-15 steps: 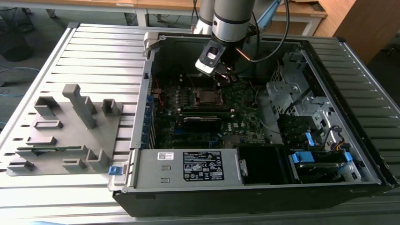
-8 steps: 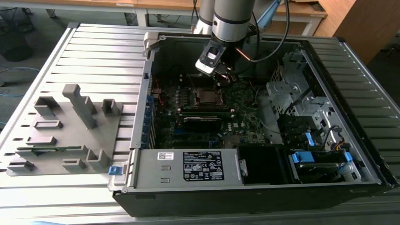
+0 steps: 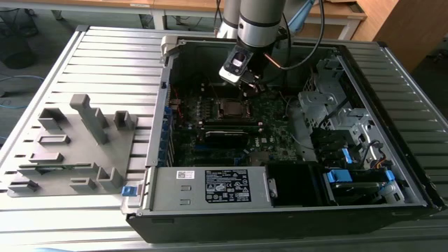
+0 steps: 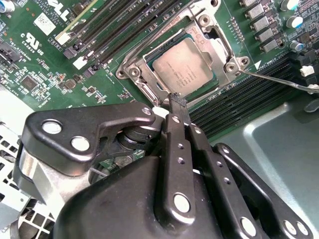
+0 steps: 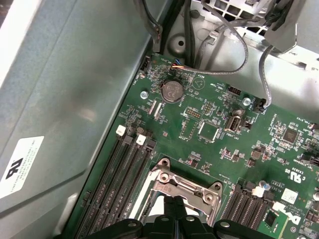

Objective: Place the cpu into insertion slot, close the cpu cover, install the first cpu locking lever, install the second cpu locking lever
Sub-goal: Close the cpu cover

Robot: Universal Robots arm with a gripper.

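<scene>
First, at the exterior view's left: grey parts fixture [image 3: 70, 152] on the slatted table [image 3: 105, 58], well apart from the work. Next, open computer case [image 3: 280, 223] with green circuit board [image 3: 210, 152] on its floor. Near the board's middle, the insertion slot [image 3: 231, 108], with the gripper [image 3: 253, 86] hanging close over its far side on the arm [image 3: 260, 21]. Toward the exterior view's right, metal drive cage [image 3: 329, 100] and blue clips [image 3: 338, 176]. Closer, in the second wrist view: long black memory slots [image 4: 124, 25]; then the cpu [image 4: 183, 68] lying flat in the slot, the cpu cover [image 4: 167, 45] apparently lowered around its edges; then a thin locking lever [image 4: 279, 79] running out from one socket corner, seemingly not yet latched. Jaws clenched tight together in both wrist views, nothing visible between them, tips poised at the socket's edge just beside the chip; contact with the frame impossible to tell. Hazards from here, by judgement: closed tips sliding off the thin, springy lever under a push off its line, then striking the chip face or the memory slots; lever snapping back if let go before hooking under its catch; cover lifting and chip shifting under uneven pressure.
</scene>
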